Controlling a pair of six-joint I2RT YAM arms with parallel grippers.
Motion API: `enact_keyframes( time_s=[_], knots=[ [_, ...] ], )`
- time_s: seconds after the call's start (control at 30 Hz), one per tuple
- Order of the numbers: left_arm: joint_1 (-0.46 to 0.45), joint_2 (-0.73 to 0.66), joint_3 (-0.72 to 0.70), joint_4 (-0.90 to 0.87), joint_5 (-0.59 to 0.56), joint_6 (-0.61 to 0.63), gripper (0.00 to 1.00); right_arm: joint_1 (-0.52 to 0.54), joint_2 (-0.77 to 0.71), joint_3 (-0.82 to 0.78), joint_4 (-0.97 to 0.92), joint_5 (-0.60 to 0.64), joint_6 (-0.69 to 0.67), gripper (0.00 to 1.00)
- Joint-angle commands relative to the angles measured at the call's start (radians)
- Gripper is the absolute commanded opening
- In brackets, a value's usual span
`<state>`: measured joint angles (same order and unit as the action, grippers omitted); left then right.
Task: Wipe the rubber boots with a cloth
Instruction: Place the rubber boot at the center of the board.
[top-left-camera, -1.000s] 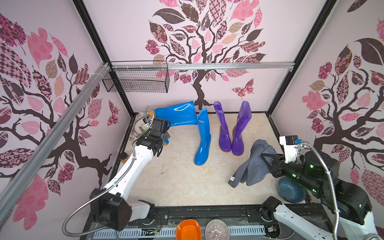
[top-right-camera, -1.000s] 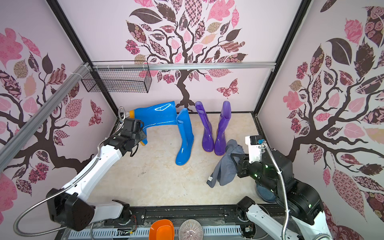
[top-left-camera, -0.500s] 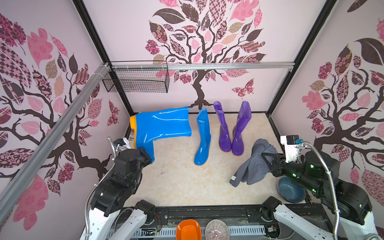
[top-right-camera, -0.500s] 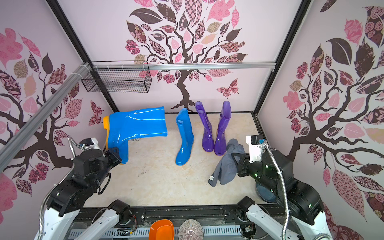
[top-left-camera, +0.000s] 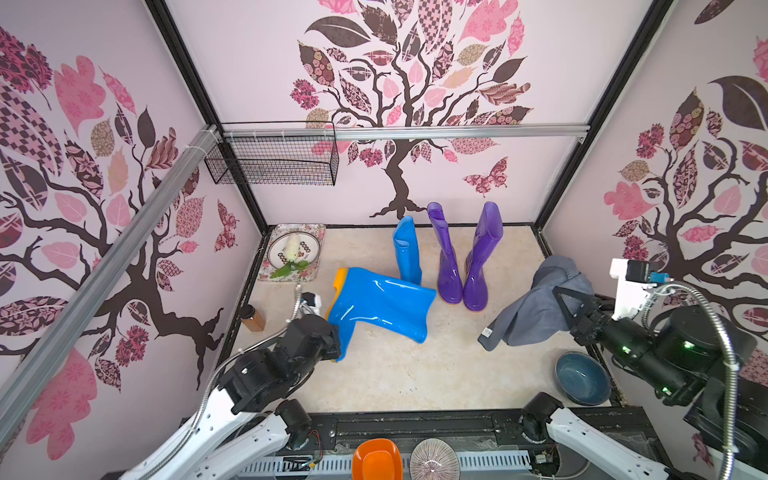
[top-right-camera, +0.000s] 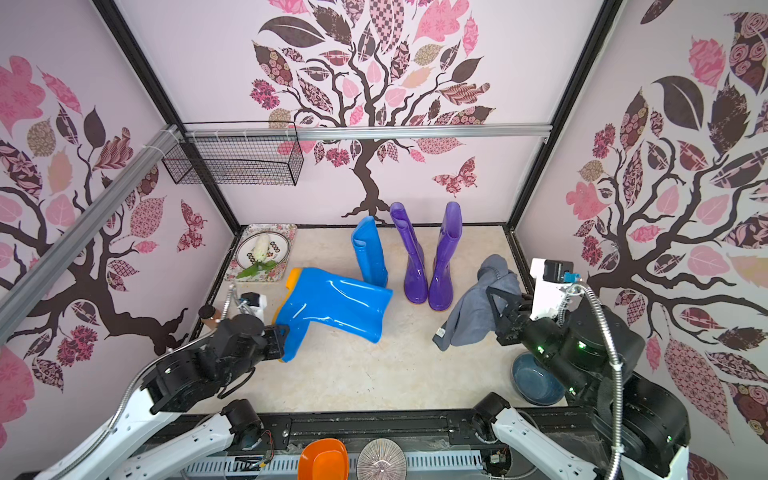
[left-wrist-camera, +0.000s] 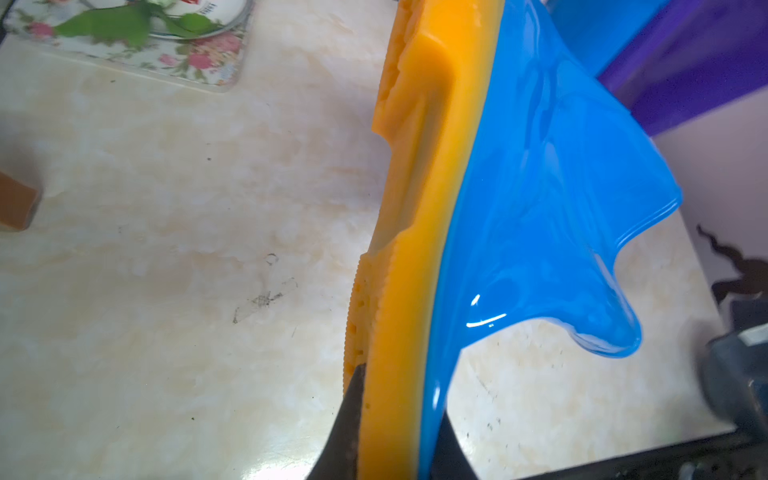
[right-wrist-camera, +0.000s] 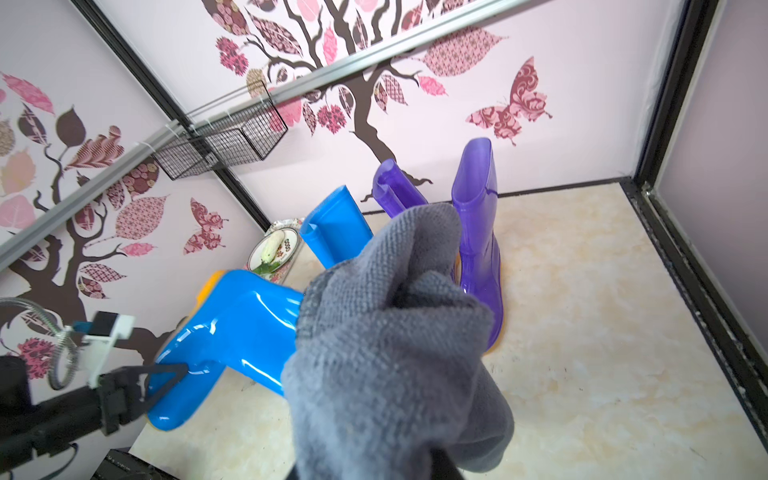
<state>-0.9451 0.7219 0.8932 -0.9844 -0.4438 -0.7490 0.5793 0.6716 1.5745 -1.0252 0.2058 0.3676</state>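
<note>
The left arm (top-left-camera: 266, 374) has its jaws shut tight on the toe of the tipped blue boot (top-left-camera: 380, 305). In the left wrist view, one jaw presses on the orange sole (left-wrist-camera: 411, 249) and the other presses on the shiny blue top, so the toe sits right between them. This boot is turned on its side. Its sole faces the left wall, and its long leg points to the right, toward the purple boots (top-left-camera: 446, 266). It looks lifted off the surface (top-left-camera: 395, 374), but it is hard to tell if the leg end touches down. The standing blue boot (top-left-camera: 407, 253) is upright just behind it. The two purple boots stand side by side next to that one, near the back wall. The right arm (top-left-camera: 648, 349) has its jaws closed on the cloth (top-left-camera: 536, 307). The grey cloth is bunched up around the jaws and hangs down from them in the air, over the right side of the surface. In the right wrist view the cloth hides the jaw tips. The cloth is near the purple boots and apart from the tipped blue boot. A blue bowl (top-left-camera: 582, 376) sits on the surface under the right arm. A flowered tray (top-left-camera: 313, 270) lies in the far left corner, and a small brown jar (top-left-camera: 252, 319) stands by the left wall.
</note>
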Motion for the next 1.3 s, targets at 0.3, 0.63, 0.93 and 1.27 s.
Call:
enact_keyframes(
  time_s=[0.3,0.63,0.93,1.27],
  knots=[
    [-0.332,0.377,-0.010,0.402,-0.171,-0.107,0.00,0.001,0.041,-0.059,0.090,-0.258,0.022,0.00],
    [-0.433,0.601,-0.006,0.512,-0.102,-0.203,0.00,0.001,-0.149,-0.622,0.380,-0.510,0.272,0.00],
    [-0.467,0.733,-0.044,0.634,0.032,-0.155,0.00,0.001,-0.190,-0.950,0.453,-0.458,0.349,0.00],
    [-0.467,0.824,-0.114,0.718,0.019,-0.139,0.00,0.010,-0.005,-1.215,0.730,-0.375,0.483,0.00]
  ],
)
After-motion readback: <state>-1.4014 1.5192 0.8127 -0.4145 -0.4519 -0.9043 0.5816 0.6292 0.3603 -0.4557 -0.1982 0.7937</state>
